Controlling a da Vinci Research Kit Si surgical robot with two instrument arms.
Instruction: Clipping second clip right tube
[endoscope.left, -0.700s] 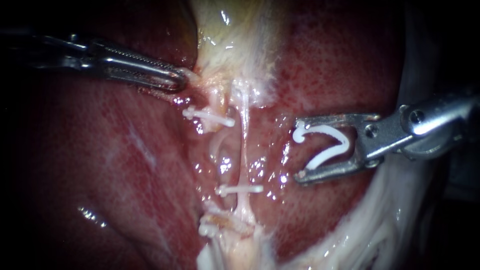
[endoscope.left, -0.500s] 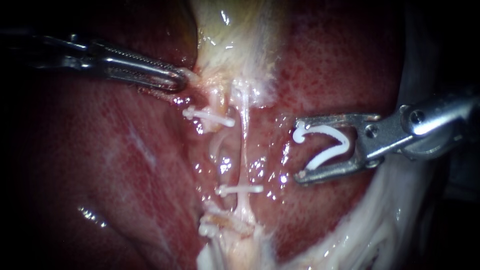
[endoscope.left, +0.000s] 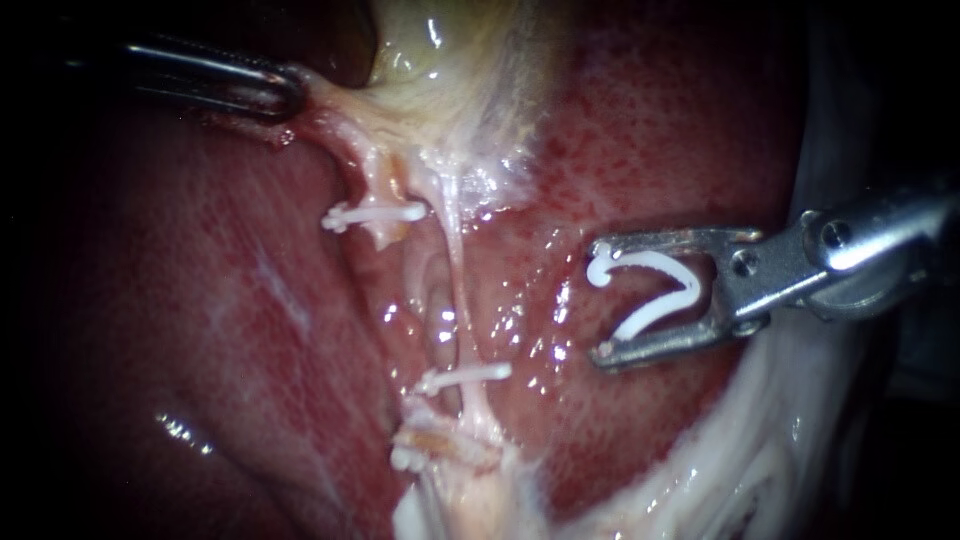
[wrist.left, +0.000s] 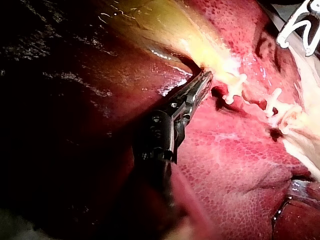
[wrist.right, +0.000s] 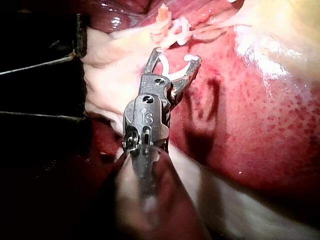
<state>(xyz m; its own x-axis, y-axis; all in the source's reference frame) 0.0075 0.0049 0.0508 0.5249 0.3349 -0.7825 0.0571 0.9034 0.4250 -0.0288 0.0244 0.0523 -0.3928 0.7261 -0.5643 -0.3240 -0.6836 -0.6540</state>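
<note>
Clip (endoscope.left: 645, 260) sits in right instrument (endoscope.left: 600, 300), near right tube (endoscope.left: 458, 270).

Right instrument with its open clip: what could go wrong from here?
The right tube is thin and taut; nudged by the open clip in the right instrument, it might tear. That clip could also foul the lower clip already on this tube, or catch a stump of the cut left tube beside it. If the left instrument loses the gallbladder tissue, the tube slackens.
</note>
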